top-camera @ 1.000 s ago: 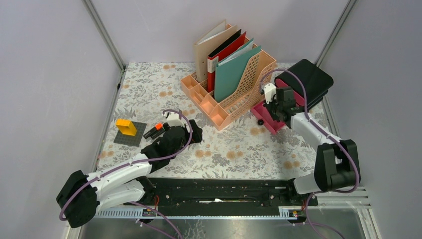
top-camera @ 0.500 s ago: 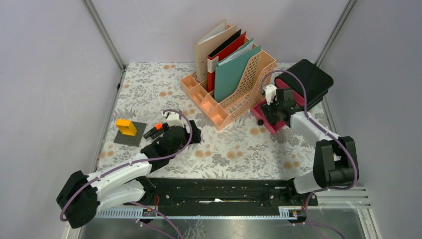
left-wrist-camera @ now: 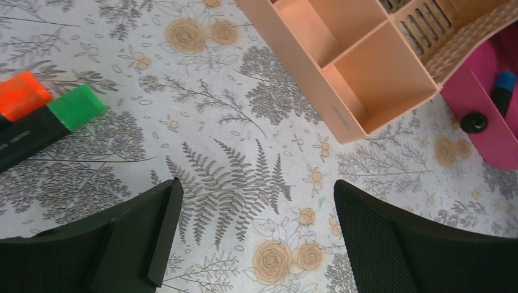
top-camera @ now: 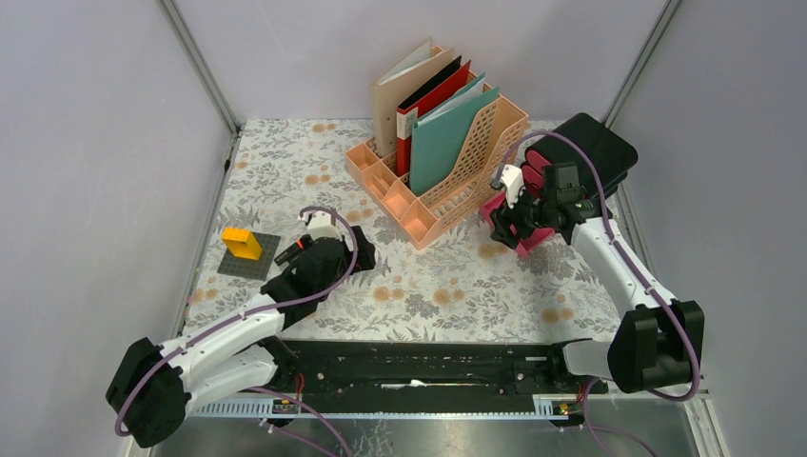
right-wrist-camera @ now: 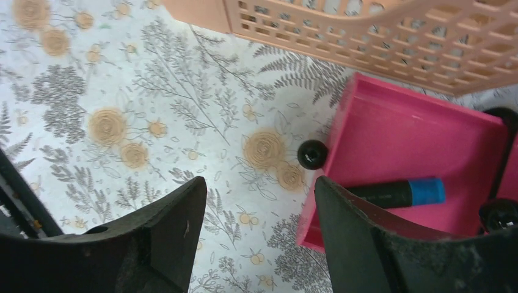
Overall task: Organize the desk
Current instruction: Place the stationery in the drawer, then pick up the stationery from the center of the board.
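Your desk [top-camera: 457, 286] shows whitish cloth, grey leaves and ferns, orange-brown flowers. The rack [top-camera: 419, 214] is peach, and you can see beige, black, red and teal folders [top-camera: 447, 143] in it. There's a yellow block [top-camera: 241, 243] on a dark grey plate [top-camera: 257, 268]. The black markers [left-wrist-camera: 27, 137] are capped orange and green. The tray [right-wrist-camera: 415, 140] is hot pink with a black knob [right-wrist-camera: 312, 154], and the pen [right-wrist-camera: 391, 193] in it is black, blue-capped.

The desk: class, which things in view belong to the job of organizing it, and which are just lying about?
Job: desk, orange highlighter, green highlighter, blue-capped marker, pink drawer, peach rack.
Lying about, probably: yellow block, grey baseplate, filed folders.
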Robot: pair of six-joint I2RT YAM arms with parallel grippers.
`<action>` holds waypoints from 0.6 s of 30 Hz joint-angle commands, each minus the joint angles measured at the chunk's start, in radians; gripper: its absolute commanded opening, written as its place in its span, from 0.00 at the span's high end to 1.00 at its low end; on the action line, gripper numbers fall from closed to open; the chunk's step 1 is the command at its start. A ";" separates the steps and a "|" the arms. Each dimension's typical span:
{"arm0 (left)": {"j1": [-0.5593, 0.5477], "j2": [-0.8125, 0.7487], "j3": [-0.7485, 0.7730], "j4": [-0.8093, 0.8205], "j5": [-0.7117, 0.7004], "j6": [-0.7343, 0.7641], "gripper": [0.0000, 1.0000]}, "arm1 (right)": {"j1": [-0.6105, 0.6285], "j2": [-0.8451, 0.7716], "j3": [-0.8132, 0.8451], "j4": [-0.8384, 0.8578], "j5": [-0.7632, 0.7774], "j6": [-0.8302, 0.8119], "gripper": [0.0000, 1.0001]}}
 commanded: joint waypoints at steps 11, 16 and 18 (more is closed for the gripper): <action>0.196 -0.014 0.004 -0.013 0.139 -0.058 0.01 | -0.009 -0.045 0.038 -0.080 -0.167 -0.083 0.27; 0.221 -0.006 0.021 -0.038 0.139 -0.070 0.01 | -0.010 -0.048 0.039 -0.085 -0.168 -0.088 0.27; 0.238 0.004 0.034 -0.072 0.125 -0.088 0.01 | -0.010 -0.050 0.038 -0.085 -0.167 -0.089 0.27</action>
